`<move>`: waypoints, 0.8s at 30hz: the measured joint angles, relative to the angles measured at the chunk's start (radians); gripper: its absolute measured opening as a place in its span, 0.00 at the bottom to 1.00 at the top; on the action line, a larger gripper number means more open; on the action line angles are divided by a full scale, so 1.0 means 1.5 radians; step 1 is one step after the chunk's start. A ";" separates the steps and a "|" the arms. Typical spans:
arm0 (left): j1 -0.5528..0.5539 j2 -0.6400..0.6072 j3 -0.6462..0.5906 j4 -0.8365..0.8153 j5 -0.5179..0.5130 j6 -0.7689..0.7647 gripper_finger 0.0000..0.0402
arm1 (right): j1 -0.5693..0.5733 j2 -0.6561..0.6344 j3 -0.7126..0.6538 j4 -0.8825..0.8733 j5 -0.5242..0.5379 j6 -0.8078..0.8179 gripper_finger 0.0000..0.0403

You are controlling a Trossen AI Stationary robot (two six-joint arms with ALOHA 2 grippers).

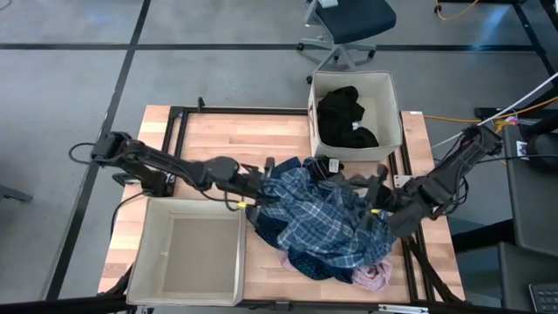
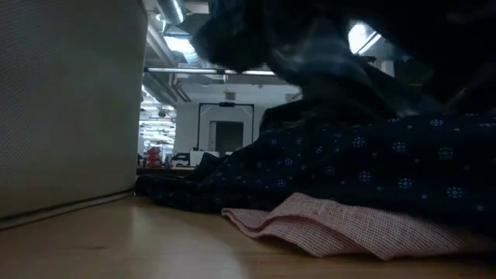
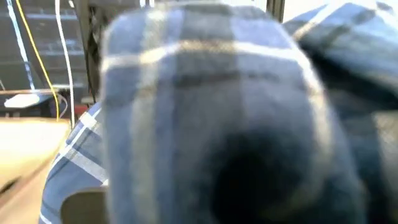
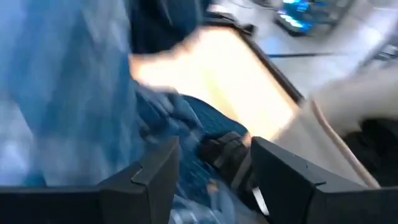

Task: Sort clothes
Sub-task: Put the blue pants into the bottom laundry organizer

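On the table's middle, my left gripper (image 1: pixel 253 199) is clamped on the blue plaid shirt (image 1: pixel 318 218); my right gripper (image 4: pixel 214 163) stands open beside it.

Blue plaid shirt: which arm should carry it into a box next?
Probably the left. The left gripper is shut on the blue plaid shirt at its edge, right beside the empty beige square fabric box. The right gripper stands open over the pile, holding nothing.
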 joint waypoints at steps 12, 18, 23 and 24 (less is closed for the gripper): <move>0.003 -0.186 0.000 -0.014 -0.061 -0.005 0.00 | 0.017 0.004 -0.265 0.176 0.080 0.260 0.50; 0.003 -0.250 0.023 -0.017 -0.093 0.057 0.00 | -0.023 0.032 -0.367 0.369 0.123 0.260 0.50; -0.003 -0.280 0.091 -0.104 -0.099 0.073 0.00 | -0.051 0.040 -0.389 0.406 0.125 0.260 0.50; -0.003 -0.283 0.107 -0.129 -0.105 0.073 0.00 | -0.053 0.039 -0.385 0.406 0.127 0.256 0.50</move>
